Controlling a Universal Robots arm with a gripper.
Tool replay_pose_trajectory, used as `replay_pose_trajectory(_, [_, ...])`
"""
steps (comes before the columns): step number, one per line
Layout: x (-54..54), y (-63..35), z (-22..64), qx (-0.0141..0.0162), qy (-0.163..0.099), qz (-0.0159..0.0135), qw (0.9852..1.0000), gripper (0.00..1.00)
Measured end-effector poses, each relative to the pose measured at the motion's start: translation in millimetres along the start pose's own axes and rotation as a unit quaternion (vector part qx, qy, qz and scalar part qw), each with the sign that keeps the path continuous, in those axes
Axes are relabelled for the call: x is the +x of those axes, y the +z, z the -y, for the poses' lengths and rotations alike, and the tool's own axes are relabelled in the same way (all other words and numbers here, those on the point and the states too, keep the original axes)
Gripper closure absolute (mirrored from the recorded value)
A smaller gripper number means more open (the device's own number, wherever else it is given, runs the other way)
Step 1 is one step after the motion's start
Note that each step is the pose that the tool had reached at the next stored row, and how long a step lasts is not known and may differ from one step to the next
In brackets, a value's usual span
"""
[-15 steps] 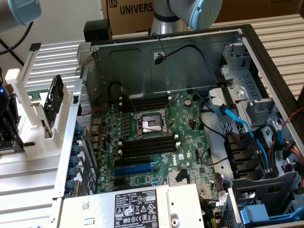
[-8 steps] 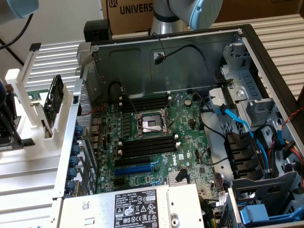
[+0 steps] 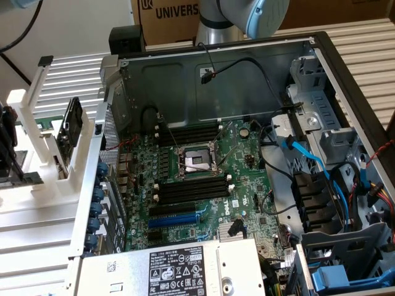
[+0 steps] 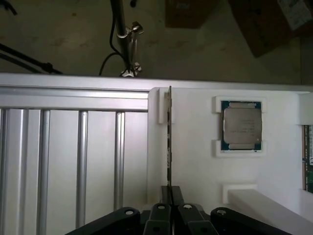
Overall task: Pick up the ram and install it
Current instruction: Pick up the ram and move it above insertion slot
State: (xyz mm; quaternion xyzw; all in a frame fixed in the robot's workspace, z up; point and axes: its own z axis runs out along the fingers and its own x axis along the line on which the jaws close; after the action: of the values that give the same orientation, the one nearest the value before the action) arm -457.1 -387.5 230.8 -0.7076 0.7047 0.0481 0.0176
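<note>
In the wrist view the ram (image 4: 168, 137) hangs on edge as a thin dark line above the white holder (image 4: 195, 161). My gripper (image 4: 171, 195) sits at its near end. The two black fingers are closed together on the stick's edge. The ram is lifted out of the holder. In the exterior view the open computer case shows the motherboard (image 3: 203, 179) with black memory slots with white end clips above (image 3: 188, 132) and below (image 3: 191, 188) the processor socket (image 3: 196, 161).
A processor chip (image 4: 241, 125) lies in a recess of the white holder, and another green stick (image 4: 308, 156) shows at its far side. Aluminium slats (image 4: 73, 161) lie beside the holder. A dark card (image 3: 71, 123) stands in the white rack (image 3: 37, 142) at the exterior view's left. Cables (image 3: 308, 160) and a blue slot (image 3: 176, 220) are inside the case.
</note>
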Motion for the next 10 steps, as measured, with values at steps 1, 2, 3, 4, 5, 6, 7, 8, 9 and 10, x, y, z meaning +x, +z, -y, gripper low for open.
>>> replay_pose_trajectory(1, [-0.2,-2.3,-0.1,0.0001,0.000,0.0000,1.0000,0.88])
replay_pose_trajectory(2, [-0.4,-4.7,-0.2,0.0003,0.000,0.0000,1.0000,0.88])
replay_pose_trajectory(3, [-0.7,-7.3,-0.3,0.0004,0.000,0.0000,1.0000,0.88])
replay_pose_trajectory(4, [-1.0,-10.0,-0.5,0.0006,0.000,0.0000,1.0000,0.88])
replay_pose_trajectory(5, [-1.2,-12.8,-0.6,0.0008,0.000,0.0000,1.0000,0.88])
replay_pose_trajectory(6, [-1.5,-15.9,-0.7,0.0009,0.000,0.0000,1.0000,0.88])
replay_pose_trajectory(7, [-1.8,-18.9,-0.8,0.0009,0.000,0.0000,1.0000,0.88])
replay_pose_trajectory(8, [-2.1,-22.0,-1.0,0.0009,0.000,0.0000,1.0000,0.88])
replay_pose_trajectory(9, [-2.4,-25.2,-1.1,0.0010,0.000,0.0000,1.0000,0.88])
replay_pose_trajectory(10, [-2.7,-28.6,-1.3,0.0010,0.000,0.0000,1.0000,0.88])
